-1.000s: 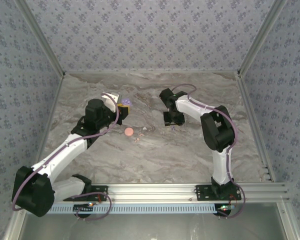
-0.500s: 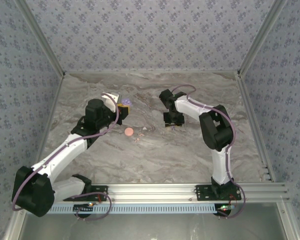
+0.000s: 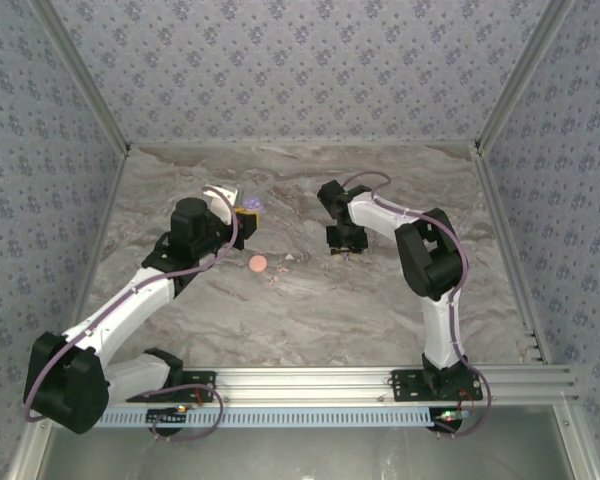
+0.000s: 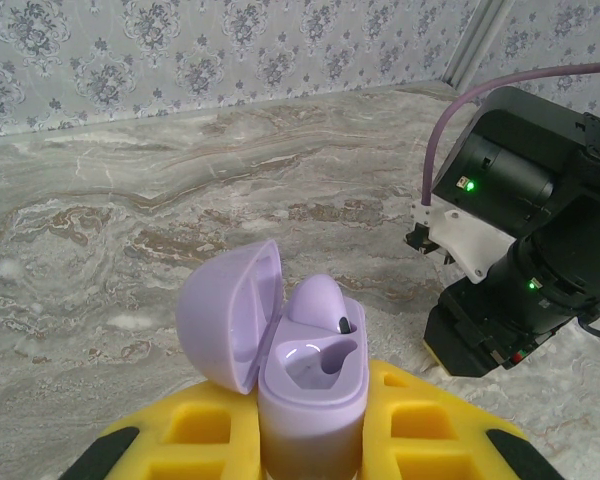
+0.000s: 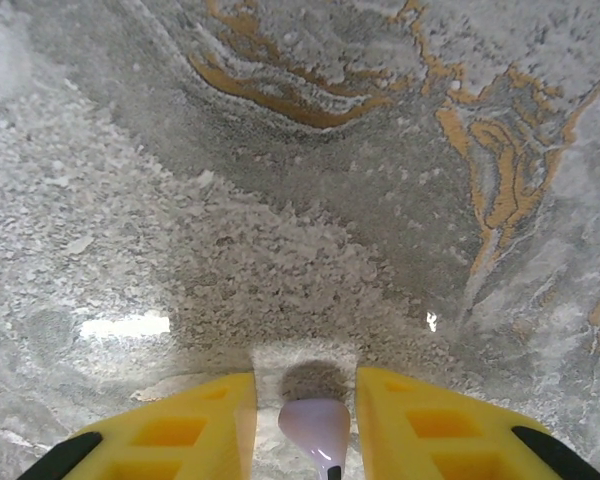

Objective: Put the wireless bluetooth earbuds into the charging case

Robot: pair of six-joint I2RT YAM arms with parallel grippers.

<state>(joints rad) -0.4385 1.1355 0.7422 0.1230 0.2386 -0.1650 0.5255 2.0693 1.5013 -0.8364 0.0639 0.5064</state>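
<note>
My left gripper [image 3: 245,213] [image 4: 310,425] is shut on the lavender charging case [image 4: 305,385], held upright above the table. The case's lid [image 4: 228,315] hangs open to the left. One lavender earbud [image 4: 320,303] sits in the far socket and the near socket is bare. My right gripper [image 3: 346,249] [image 5: 305,400] points down at the table, its yellow fingers [image 5: 195,415] open on either side of a second lavender earbud [image 5: 317,425] lying on the marble. A narrow gap shows on each side of it.
A salmon-pink disc [image 3: 258,264] lies on the marble table [image 3: 310,310] between the arms, with tiny pale pink specks [image 3: 286,259] beside it. The right arm's black wrist [image 4: 520,250] stands close to the right of the case. Patterned walls enclose the table.
The right gripper's fingers have drawn closer together around the earbud on the table, and its wrist has edged slightly lower. The left arm and the case have not moved.
</note>
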